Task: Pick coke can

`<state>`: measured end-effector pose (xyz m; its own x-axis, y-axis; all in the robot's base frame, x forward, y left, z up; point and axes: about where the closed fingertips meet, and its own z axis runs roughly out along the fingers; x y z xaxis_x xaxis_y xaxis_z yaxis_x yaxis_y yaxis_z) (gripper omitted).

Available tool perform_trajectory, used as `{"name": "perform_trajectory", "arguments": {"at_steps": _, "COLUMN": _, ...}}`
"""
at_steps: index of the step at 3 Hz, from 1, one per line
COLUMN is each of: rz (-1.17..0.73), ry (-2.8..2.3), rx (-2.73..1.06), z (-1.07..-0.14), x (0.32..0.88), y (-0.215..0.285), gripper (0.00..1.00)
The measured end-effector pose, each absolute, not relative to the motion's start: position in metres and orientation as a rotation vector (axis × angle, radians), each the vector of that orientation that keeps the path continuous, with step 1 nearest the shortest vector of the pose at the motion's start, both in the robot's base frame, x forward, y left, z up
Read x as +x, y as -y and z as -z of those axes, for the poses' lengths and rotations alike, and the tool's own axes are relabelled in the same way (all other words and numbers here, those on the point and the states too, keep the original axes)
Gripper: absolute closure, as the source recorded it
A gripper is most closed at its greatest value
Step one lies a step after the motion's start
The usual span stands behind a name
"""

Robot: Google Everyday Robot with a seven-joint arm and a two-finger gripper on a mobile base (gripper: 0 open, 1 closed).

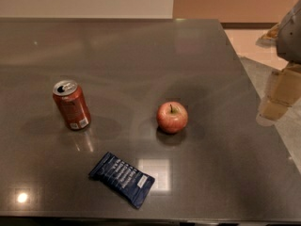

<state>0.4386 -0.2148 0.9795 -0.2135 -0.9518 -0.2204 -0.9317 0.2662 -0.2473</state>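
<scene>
Reach stage: red-orange cylindrical coke can (71, 106) sits untouched at nine o'clock.
My gripper (278, 95) hangs at three o'clock, fully open; I must cross over.

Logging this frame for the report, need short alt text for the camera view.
A red soda can stands upright on the left of a dark table, and the robot's claw hangs by the table's right edge, far from it. A red apple sits near the middle; a blue snack packet lies toward the front.
</scene>
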Motion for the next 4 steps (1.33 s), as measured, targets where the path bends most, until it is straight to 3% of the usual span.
{"name": "perform_trajectory", "arguments": {"at_steps": 2, "rz": -0.064, "ry": -2.031, "rx": -1.793, "z": -0.983, "x": 0.436, "y": 0.178, "gripper": 0.0}}
{"name": "perform_trajectory", "arguments": {"at_steps": 4, "rz": -0.242, "ry": -1.938, "rx": -1.829, "z": -0.9, "x": 0.413, "y": 0.172, "gripper": 0.0}}
